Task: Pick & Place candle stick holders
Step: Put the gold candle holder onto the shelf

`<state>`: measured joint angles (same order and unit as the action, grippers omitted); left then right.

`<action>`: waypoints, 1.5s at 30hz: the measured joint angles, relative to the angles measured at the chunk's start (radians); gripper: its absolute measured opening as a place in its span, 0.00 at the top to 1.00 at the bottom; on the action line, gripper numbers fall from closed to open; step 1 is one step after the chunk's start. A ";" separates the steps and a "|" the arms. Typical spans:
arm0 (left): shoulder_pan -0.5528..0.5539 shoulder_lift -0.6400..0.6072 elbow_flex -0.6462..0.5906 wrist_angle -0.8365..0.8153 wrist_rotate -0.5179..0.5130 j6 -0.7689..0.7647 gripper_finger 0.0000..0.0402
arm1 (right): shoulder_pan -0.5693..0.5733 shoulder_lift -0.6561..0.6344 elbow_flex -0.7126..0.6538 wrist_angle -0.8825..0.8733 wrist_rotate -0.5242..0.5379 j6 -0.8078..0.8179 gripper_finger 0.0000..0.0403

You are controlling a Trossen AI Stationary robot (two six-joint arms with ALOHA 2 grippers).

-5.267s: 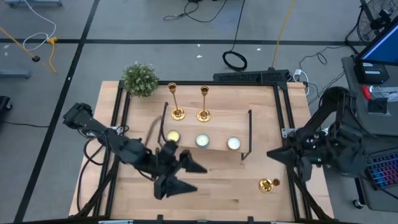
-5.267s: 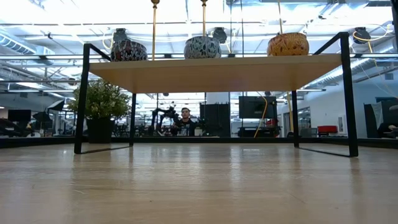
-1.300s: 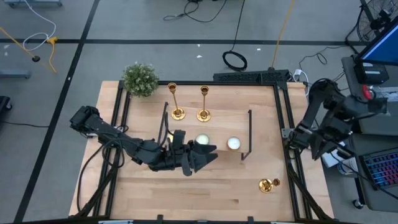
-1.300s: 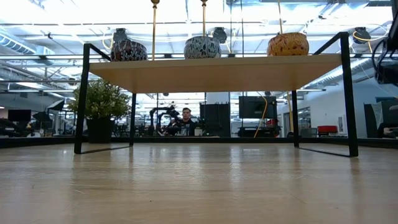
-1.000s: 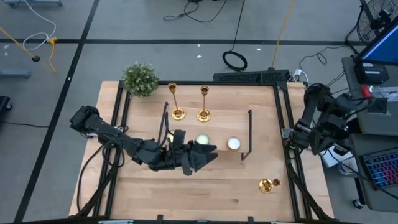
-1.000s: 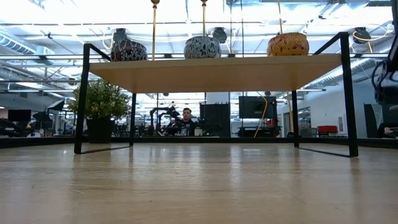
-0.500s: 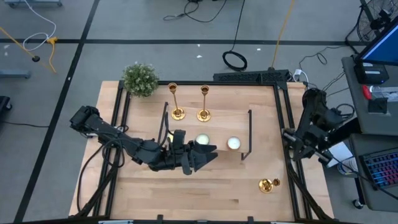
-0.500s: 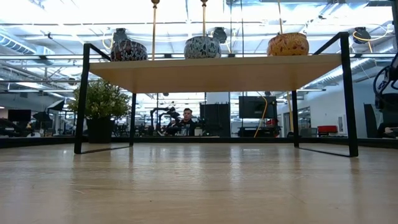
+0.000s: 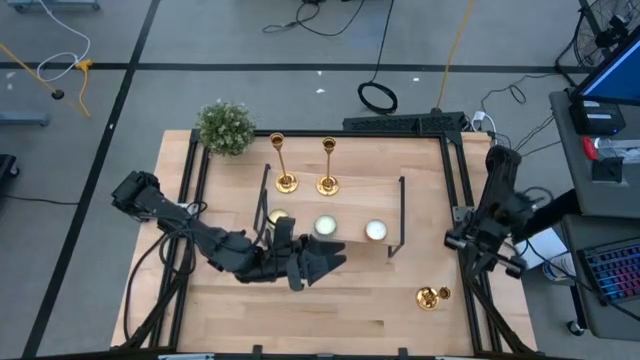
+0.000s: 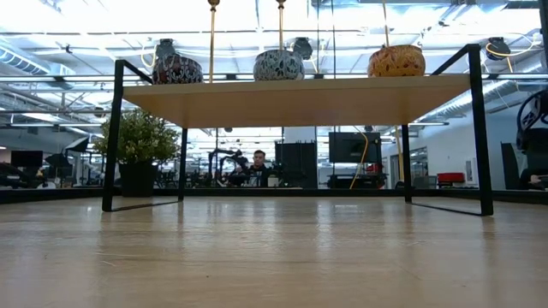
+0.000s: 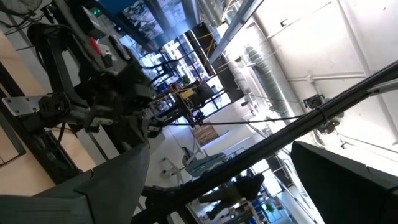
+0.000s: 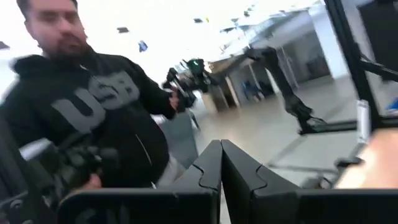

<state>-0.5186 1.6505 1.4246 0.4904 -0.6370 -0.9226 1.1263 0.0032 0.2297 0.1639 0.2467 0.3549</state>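
Candlesticks stood in two places in the high view: two upright gold candle stick holders (image 9: pixel 286 163) (image 9: pixel 327 165) on the wooden shelf (image 9: pixel 345 212) in the upper middle of the frame, and a third candle stick holder (image 9: pixel 431 296) standing upright on the bench (image 9: pixel 330 320) at the lower right, well apart from both arms. The one on the bench looked the likeliest to cause trouble: with its round base and thin stem it could tip over under a sideways nudge, or slip from a grip taken off-centre on the stem. The right claw (image 9: pixel 462 240) was at the right edge of the bench, above and right of that holder; its fingers (image 12: pixel 211 168) were pressed fully together on nothing, so it would have to spread them before descending or it would only knock the piece. The left claw (image 9: pixel 335 256) hovered at centre frame just below the three tealights (image 9: pixel 325 227) on the shelf's front, fingers (image 11: pixel 118 186) spread wide and empty. A careless swing there could strike the shelf's black wire frame (image 9: pixel 401 215), scatter the tealights, or topple the shelf's holders.
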 joint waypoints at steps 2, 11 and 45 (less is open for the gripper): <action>-0.004 0.000 0.000 -0.001 -0.002 0.000 0.01 | 0.000 0.000 -0.079 0.131 -0.014 -0.003 1.00; -0.027 0.000 0.000 -0.001 -0.029 -0.002 0.01 | -0.079 0.002 -0.207 0.358 -0.043 -0.041 1.00; -0.062 0.001 0.000 -0.004 -0.072 -0.046 0.01 | -0.901 0.001 -0.216 0.204 -0.835 0.180 1.00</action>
<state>-0.5804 1.6516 1.4246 0.4862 -0.7094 -0.9684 0.2258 0.0042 0.0139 0.3675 -0.5885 0.5350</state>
